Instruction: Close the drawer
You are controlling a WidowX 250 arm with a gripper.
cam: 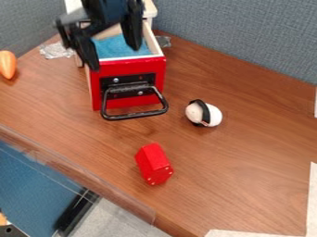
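Red-fronted, the drawer point(136, 67) is standing open near the top of the view, its pale side walls extending forward from the pale cabinet point(149, 10) and its blue interior point(112, 46) showing from above. A black wire handle point(139, 115) is projecting from the dark plate point(148, 78) on the front. The black gripper point(114, 58) is hanging over the drawer, its two fingers standing spread apart in the open state, with part of the blue interior appearing between them. On the brown wood-grain table point(260, 152), a white rounded object with a black band point(215, 115) is lying to the right of the drawer front, well apart from a red faceted block point(151, 162), which is resting nearer the table's front edge. An orange object point(7, 64) is lying at the left edge of the view; crumpled clear material point(54, 51) is lying between it and the cabinet. A grey fabric partition point(248, 39) is rising behind the table.
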